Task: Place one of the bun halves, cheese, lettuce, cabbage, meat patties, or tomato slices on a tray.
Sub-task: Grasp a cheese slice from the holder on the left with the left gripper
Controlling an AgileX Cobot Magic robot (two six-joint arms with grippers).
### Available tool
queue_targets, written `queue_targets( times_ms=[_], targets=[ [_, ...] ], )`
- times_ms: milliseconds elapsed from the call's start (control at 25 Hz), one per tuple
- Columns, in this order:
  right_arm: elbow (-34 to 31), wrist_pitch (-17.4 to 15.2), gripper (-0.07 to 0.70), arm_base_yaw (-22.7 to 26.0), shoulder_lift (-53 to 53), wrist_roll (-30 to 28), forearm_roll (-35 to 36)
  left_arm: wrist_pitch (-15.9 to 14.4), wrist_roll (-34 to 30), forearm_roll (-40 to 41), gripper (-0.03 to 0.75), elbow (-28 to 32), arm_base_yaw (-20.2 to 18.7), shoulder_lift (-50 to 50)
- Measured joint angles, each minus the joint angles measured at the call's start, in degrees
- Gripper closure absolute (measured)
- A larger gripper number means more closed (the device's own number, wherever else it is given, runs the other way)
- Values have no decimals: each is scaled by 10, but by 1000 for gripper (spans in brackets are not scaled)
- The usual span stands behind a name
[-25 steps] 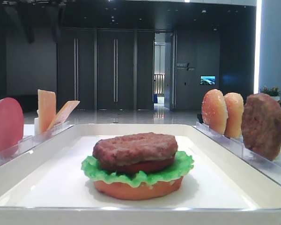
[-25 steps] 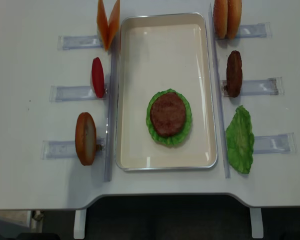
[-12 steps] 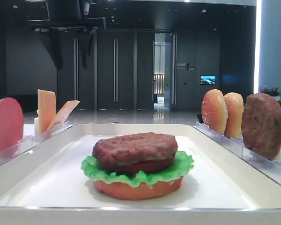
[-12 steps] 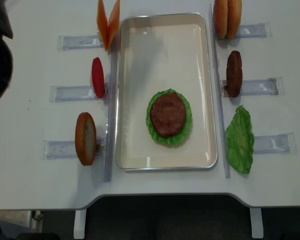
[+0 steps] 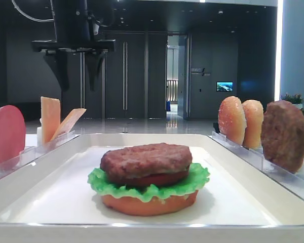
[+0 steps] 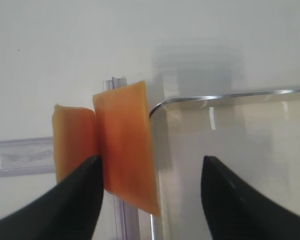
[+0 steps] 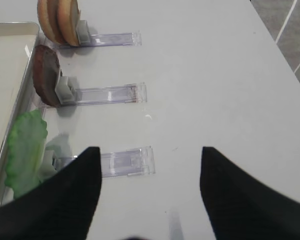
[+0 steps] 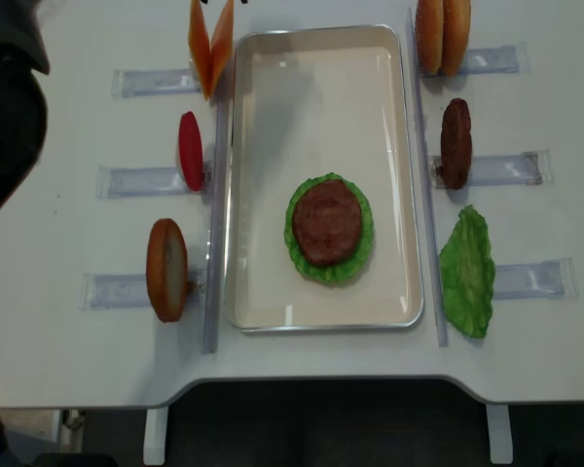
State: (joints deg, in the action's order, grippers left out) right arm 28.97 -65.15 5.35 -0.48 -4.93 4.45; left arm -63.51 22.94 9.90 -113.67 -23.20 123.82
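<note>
The left end effector (image 6: 149, 195) hangs with its two dark jaws spread wide and nothing between them, above the far left corner of the tray (image 6: 230, 96). Two cheese slices (image 6: 124, 142) stand just below it: thin, flat, smooth, pale orange squares set on edge in a clear plastic rack (image 6: 20, 156), leaning apart in a V. The nearer slice lies between the jaw tips in the left wrist view, with no contact visible. In the low front view the end effector (image 5: 75, 71) sits above and behind the cheese (image 5: 50, 117). The right end effector (image 7: 150, 190) is likewise released, jaws apart and empty, over the white counter (image 7: 215, 75) on the right side. Below it lies a ruffled green lettuce leaf (image 7: 24, 150) beside the tray edge; farther off, a rough dark-brown patty (image 7: 44, 75) and two glossy golden bun halves (image 7: 57, 19) stand on edge in clear racks. The tray is white, rectangular, with a raised sloping rim and rounded corners. On it rests a stack (image 8: 328, 226): bun half (image 5: 147, 203) at the bottom, lettuce, a red tomato slice (image 5: 159, 179), and a patty on top. On the left of the tray, a smooth pinkish-red tomato disc (image 8: 190, 150) and another bun half (image 8: 166, 269) stand in racks.
</note>
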Motion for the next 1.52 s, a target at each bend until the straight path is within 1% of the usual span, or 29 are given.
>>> queue_targets(
  times_ms=[800, 1320, 1520],
  targets=[
    [0, 0, 216, 0, 0, 0, 0, 4, 0, 0, 244, 0, 0, 43],
    [0, 0, 216, 0, 0, 0, 0, 7, 0, 2, 244, 0, 0, 53],
    [0, 0, 216, 0, 0, 0, 0, 7, 0, 3, 266, 0, 0, 56]
  ],
)
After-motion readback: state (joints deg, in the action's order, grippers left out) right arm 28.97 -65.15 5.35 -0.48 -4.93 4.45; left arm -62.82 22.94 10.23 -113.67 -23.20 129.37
